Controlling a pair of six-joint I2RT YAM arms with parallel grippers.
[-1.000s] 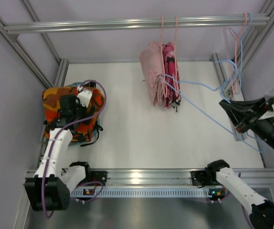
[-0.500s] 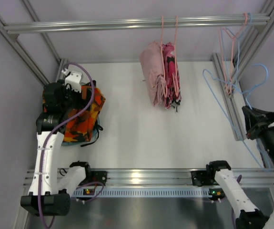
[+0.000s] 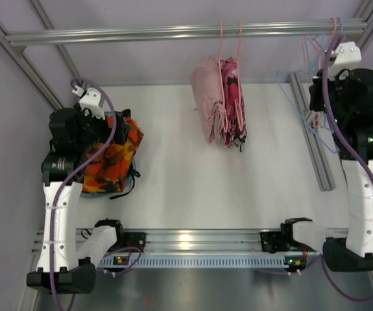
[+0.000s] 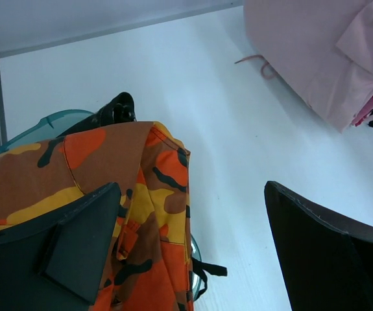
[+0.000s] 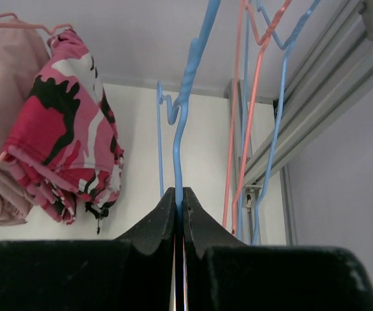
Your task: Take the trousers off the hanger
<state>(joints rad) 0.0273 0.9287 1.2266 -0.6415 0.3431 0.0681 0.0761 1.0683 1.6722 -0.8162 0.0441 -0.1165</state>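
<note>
Right pincer (image 5: pixel 179 194) raised, pinching blue hanger (image 5: pixel 187 84), orange trousers (image 3: pixel 110 163) half hidden

The left arm (image 3: pixel 60 207) stands tall on the left, its wrist bent over at the top. The left gripper (image 4: pixel 192 188) has its fingers (image 4: pixel 76 246) spread wide, holding nothing. The right arm (image 3: pixel 368 194) stands raised at the far right, and the right gripper (image 5: pixel 180 194) is pinched tight on a blue hanger (image 5: pixel 185 97) wire.

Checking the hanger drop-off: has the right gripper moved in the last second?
Yes. The right gripper, shut on the blue hanger, moved toward the far side, much closer to the overhead rail.
</note>
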